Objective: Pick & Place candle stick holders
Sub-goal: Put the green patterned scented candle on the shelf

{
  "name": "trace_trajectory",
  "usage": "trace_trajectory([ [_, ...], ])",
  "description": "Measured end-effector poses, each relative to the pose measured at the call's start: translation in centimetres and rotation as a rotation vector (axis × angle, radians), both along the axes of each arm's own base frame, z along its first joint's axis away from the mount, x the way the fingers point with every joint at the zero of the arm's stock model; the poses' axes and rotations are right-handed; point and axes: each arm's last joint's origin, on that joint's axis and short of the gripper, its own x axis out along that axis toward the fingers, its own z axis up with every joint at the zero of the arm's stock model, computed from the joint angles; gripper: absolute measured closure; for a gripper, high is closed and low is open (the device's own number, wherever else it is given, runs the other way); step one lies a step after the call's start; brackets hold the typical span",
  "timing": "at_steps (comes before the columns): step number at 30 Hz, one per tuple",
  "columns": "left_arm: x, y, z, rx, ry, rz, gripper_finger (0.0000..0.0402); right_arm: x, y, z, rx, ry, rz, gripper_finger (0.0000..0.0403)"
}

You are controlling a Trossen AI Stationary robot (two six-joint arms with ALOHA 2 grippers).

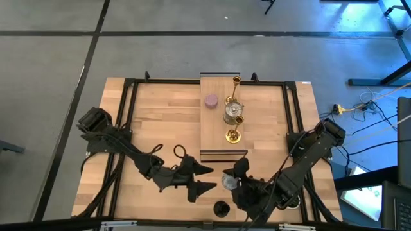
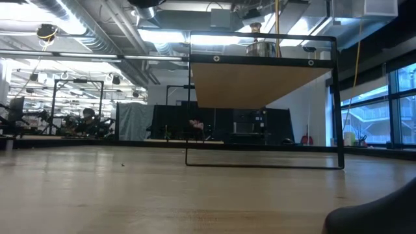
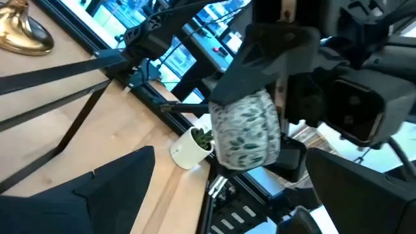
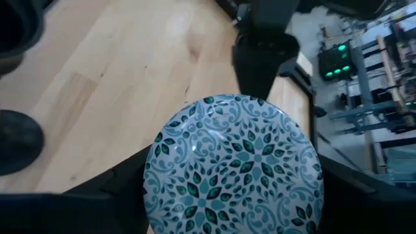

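My right gripper is shut on a grey-blue candle stick holder with a leaf pattern, near the table's front edge. My left gripper stands open just left of it, fingers level and pointing at it, touching nothing. A black holder rests on the table by the front edge. On the raised wood shelf stand a tall gold holder, a lilac one, a silver one and a short gold one. My right gripper pinches the grey-blue holder between its two fingers, which lie on opposite sides of its round wall. The fingers slant down from the table's right near side. The holder is lifted clear of the table, one round patterned end facing the wrist.
The shelf stands on a black wire frame over the table's middle. A small white pot with a green plant sits near the table's right edge. Bare wood lies left of the shelf.
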Motion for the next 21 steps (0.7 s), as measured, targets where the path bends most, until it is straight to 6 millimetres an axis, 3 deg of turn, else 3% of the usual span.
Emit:
trace_trajectory([
  [15, 0.1, 0.2, 0.7, 0.112, -0.053, 0.006, 0.0004, 1.7, -1.8, 0.3, 0.000, -0.013, -0.062, 0.0103],
  [21, 0.8, 1.3, 0.7, 0.105, -0.051, 0.044, 0.0004, 1.9, -1.8, 0.4, -0.001, -0.021, -0.055, 0.0103],
])
